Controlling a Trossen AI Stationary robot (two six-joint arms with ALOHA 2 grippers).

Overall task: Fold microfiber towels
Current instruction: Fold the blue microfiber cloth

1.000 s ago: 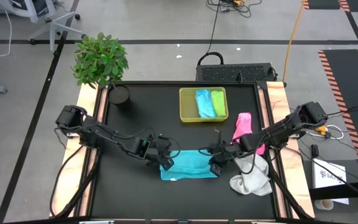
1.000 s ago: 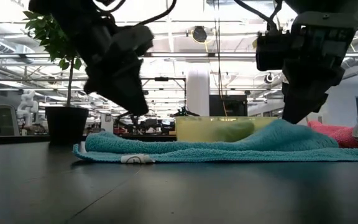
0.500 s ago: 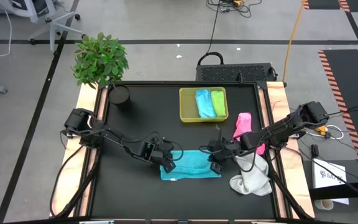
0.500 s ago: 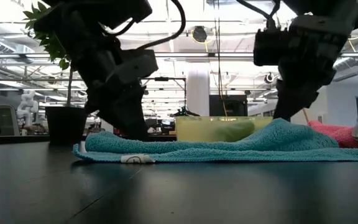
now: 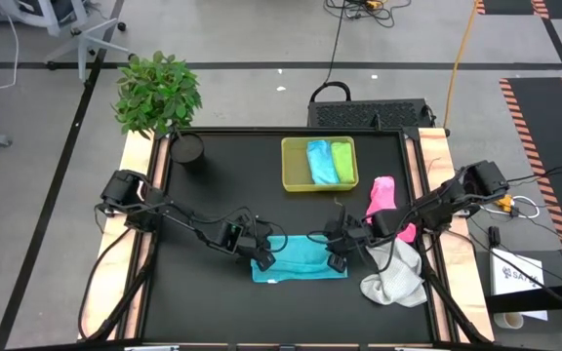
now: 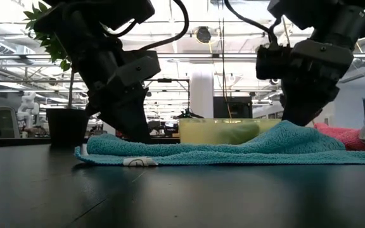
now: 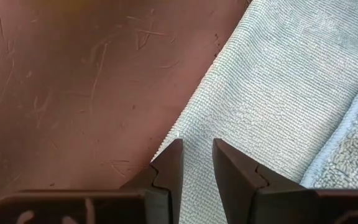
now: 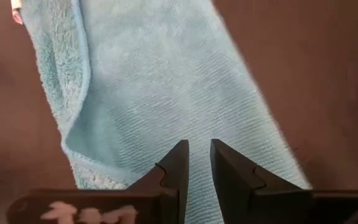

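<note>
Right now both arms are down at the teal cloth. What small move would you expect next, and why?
Probably a short lift of both ends, to carry one edge over for the next fold. The left end effector and the right end effector each sit at an end of the teal towel, fingers narrowly apart over its edge. It lies flat on the table, already doubled once. A firm grip isn't clearly visible.

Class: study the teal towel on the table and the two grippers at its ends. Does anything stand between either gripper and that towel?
Nothing visible does. The left gripper and the right gripper are each down on an end of the teal towel, fingers narrowly parted over bare cloth. The white towel lies off to the side.
</note>
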